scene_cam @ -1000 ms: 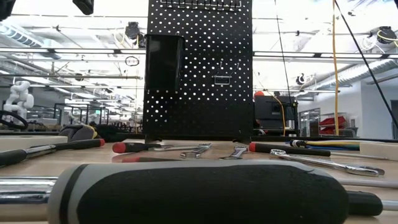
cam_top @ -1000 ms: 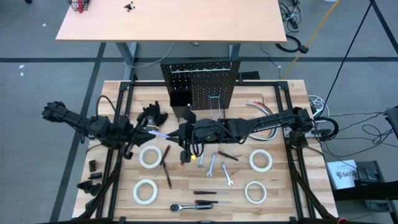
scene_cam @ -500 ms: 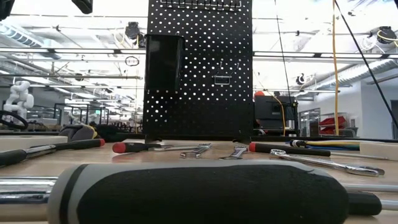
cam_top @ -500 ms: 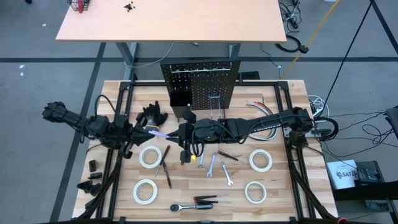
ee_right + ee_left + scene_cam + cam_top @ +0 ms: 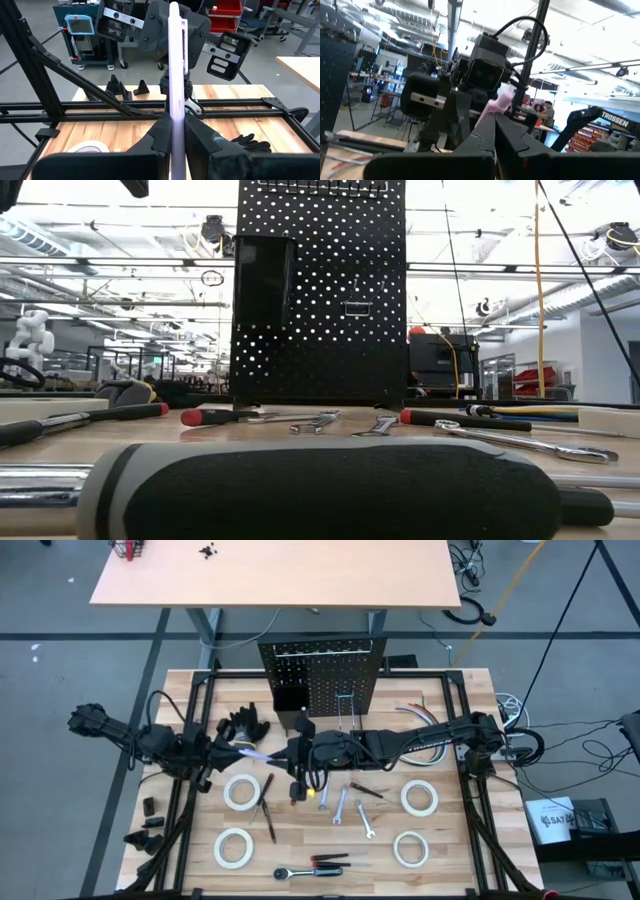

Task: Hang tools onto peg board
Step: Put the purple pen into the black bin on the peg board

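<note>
Jaws of both the right gripper (image 5: 288, 754) and left gripper (image 5: 232, 748) clamp one pale slim object (image 5: 176, 65) mid-worktop, so release should be staggered, not simultaneous.

The peg board (image 5: 325, 680) is black, dotted all over with small pale holes in even rows; its box bin (image 5: 290, 699) is plain black. The surface (image 5: 450, 850) is pale tan wood in butcher-block strips, framed by black rails. Four tape rolls (image 5: 419, 798) are white. The wrenches (image 5: 340, 806) are bright silver. One screwdriver (image 5: 215, 416) has a red handle, another (image 5: 465, 420) a black handle with a red tip. The ratchet (image 5: 320, 490) has a black grip with a grey band and a silver shank. Both arms are dark, nearly black. The slim object (image 5: 175, 70) between the right jaws is pale lilac-pink. The gloves (image 5: 243, 725) are black.
</note>
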{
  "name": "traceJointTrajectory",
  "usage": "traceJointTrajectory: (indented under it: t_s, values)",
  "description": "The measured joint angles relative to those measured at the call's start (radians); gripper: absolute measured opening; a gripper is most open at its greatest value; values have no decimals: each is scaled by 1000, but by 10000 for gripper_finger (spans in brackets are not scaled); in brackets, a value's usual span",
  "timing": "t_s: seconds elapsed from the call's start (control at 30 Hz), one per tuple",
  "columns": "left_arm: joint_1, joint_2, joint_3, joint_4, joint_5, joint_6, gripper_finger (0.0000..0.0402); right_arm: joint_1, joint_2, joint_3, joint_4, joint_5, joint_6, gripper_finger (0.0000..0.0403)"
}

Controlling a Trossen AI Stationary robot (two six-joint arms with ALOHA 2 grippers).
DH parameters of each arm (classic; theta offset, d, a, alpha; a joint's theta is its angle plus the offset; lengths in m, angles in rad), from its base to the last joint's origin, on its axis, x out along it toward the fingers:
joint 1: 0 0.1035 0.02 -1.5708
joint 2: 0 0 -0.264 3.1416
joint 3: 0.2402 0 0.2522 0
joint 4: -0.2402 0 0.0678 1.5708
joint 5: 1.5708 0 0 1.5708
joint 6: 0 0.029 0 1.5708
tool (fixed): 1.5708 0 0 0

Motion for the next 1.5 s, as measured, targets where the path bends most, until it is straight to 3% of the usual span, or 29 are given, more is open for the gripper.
traceJointTrajectory:
  t_s: [0.5, 1.0, 1.27, 1.5]
  values:
    - [1, 68, 0, 44, -8, -18, 1, -11, 0, 0, 0, 0, 0, 28]
    - [88, 75, 0, 71, 15, 1, 1, -18, 0, 0, 1, 11, 16, 28]
    - [97, 75, 0, 48, 151, -49, 1, -16, 1, 0, 2, -5, 15, 28]
    - [96, 73, 0, -100, 171, -130, 6, -17, 1, 0, 12, 1, 15, 28]
